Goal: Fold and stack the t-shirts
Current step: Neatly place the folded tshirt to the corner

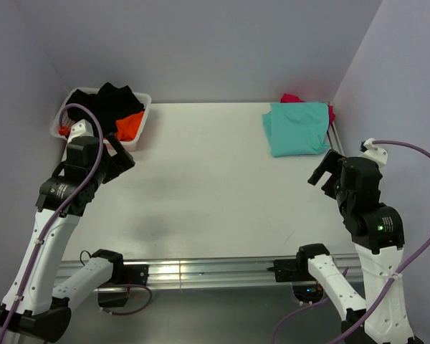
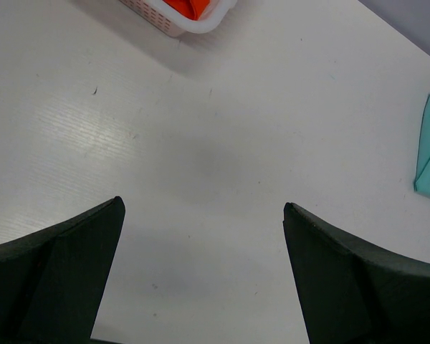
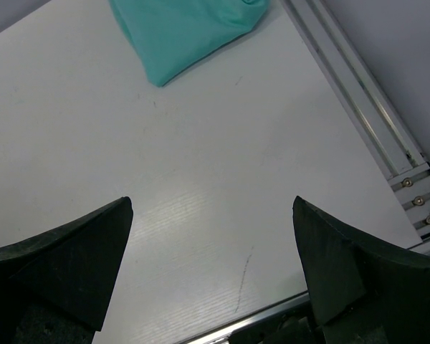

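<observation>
Left jaws: spread wide, nothing between them, hanging over bare surface (image 1: 215, 186). Right jaws: also spread wide and empty, over bare surface near the right edge.

Teal t-shirt (image 1: 297, 127): folded, lying flat at the far right of the surface. It sits on top of the crimson t-shirt (image 1: 292, 98), which shows only as a strip at the far edge and at the right side of the stack. The teal fold is roughly square from above, with no marked long axis.

Basket (image 1: 145, 115): far left corner, holding a black garment (image 1: 111, 104) and an orange-red garment (image 1: 131, 125), both bunched and unfolded.

Judgement: the stack of two looks done and the basket contents are what is left, so the next pick is from the basket.

Key relation: the basket lies just far and left of the left jaws. In the left wrist view its corner is at the top edge, straight ahead. The orange-red garment fills the basket's near right end, the end closest to the left jaws. The black one sits further in, toward the far left.

The right jaws are well apart from the basket, across the whole surface. They are near the stack, which lies just far and slightly left of them. So the left side takes the basket pick, and the right side is placed to tend the stack.

Risk: the basket rim stands between the left jaws and the cloth, so the approach probably has to come from above.
</observation>
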`<state>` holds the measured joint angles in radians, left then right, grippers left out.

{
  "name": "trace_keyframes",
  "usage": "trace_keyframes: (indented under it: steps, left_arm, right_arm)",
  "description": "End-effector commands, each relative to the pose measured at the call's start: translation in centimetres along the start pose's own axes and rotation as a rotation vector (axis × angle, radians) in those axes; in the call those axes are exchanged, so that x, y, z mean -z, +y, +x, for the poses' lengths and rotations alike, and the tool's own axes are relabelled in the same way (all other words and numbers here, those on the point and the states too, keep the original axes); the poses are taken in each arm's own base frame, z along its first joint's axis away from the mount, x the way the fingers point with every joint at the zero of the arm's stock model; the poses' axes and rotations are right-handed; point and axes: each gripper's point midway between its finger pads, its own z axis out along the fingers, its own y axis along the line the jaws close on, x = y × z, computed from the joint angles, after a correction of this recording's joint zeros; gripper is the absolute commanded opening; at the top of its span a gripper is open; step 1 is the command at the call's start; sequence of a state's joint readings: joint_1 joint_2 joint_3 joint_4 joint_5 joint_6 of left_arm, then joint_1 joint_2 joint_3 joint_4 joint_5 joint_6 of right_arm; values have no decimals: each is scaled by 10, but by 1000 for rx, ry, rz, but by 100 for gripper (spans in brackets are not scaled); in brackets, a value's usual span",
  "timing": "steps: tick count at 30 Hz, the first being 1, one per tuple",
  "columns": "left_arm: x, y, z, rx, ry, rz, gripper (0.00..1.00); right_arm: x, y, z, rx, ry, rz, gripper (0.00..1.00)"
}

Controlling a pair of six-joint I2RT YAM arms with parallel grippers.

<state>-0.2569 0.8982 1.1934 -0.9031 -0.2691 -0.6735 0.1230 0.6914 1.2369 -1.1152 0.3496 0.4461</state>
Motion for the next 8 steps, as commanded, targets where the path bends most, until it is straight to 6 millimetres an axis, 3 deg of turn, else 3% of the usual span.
trace_keyframes:
  steps: [1, 8]
  left_arm:
    - [8, -2, -16, 0, -55, 6, 99]
    - [13, -1, -20, -1, -70, 0, 100]
  right_arm:
    - [-3, 4, -8, 13, -28, -6, 99]
    - [-4, 9, -9, 23, -23, -23, 100]
